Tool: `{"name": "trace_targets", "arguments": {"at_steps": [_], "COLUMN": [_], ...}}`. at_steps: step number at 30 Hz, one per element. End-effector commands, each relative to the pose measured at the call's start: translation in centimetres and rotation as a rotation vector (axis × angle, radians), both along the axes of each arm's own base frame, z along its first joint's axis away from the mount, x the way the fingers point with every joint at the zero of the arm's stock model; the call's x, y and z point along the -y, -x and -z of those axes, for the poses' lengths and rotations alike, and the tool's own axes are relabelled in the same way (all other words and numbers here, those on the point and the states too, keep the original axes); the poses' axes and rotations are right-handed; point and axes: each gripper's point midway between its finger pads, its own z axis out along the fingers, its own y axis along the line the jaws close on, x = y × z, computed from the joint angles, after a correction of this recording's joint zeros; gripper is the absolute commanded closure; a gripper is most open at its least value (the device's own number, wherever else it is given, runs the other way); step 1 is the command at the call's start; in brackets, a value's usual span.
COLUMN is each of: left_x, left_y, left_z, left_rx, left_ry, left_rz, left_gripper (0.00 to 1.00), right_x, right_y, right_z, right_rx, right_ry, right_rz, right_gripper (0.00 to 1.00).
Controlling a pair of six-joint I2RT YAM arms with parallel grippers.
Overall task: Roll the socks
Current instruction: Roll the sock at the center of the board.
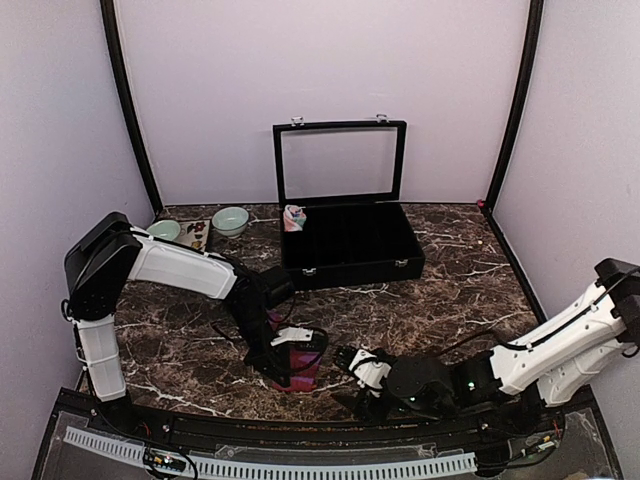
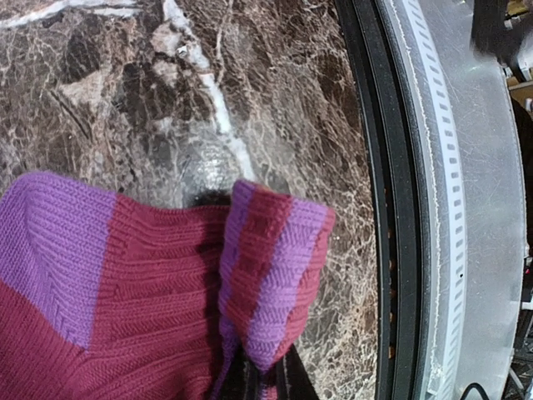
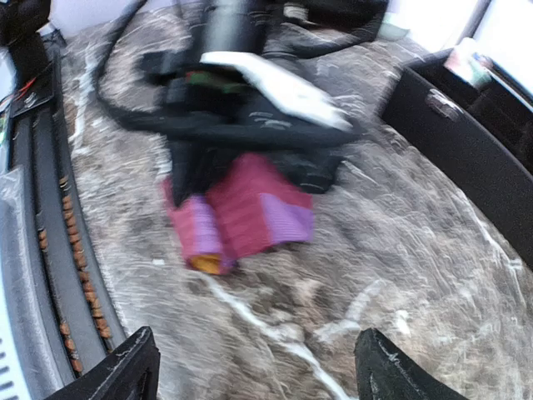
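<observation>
Left arm bends down at the near table edge. Left gripper (image 1: 283, 372) is clamped on the bunched maroon sock (image 2: 166, 283). Right gripper (image 3: 258, 375) sits low beside it, jaws wide, holding nothing.

Socks: two. The pink sock (image 1: 294, 217) lies at the rear left corner of the black case (image 1: 350, 255).

Bowls: two, a larger bowl (image 1: 230, 221) and a smaller bowl (image 1: 163, 231).

Marble table (image 1: 450, 290), lilac walls (image 1: 200, 90).

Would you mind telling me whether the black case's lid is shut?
No, the lid of the black case stands raised upright, leaving its inside open.
</observation>
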Motion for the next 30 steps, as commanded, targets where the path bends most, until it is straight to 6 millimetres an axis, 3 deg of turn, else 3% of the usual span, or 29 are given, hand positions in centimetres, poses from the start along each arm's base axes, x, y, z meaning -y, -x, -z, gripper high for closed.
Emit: {"name": "trace_targets", "arguments": {"at_steps": [1, 7, 12, 15, 21, 30], "left_x": [-5.6, -5.9, -6.6, -6.7, -7.4, -6.8], "left_y": [-0.7, -0.8, -0.8, -0.8, -0.9, -1.2], "left_z": [6.9, 7.6, 8.2, 8.4, 9.1, 9.0], "left_rx": [0.096, 0.108, 0.12, 0.117, 0.125, 0.122], "left_ry": [-0.325, -0.348, -0.376, -0.391, -0.43, -0.424], "left_rz": [0.01, 0.01, 0.022, 0.03, 0.049, 0.06], "left_gripper": [1.0, 1.0, 1.0, 1.0, 1.0, 1.0], "right_x": [-4.9, -9.1, -11.3, -11.6, -11.7, -11.1], "right_y": [2.9, 3.6, 3.6, 2.6, 0.7, 0.5], "right_z": [0.0, 1.1, 2.4, 3.0, 3.3, 5.5], "right_rx": [0.117, 0.204, 0.249, 0.213, 0.209, 0.154], "right_ry": [0.083, 0.106, 0.129, 0.094, 0.07, 0.083], "right_rz": [-0.229, -0.324, -0.378, -0.376, -0.348, -0.369], "right_gripper": [0.3, 0.34, 0.47, 0.54, 0.55, 0.62]}}
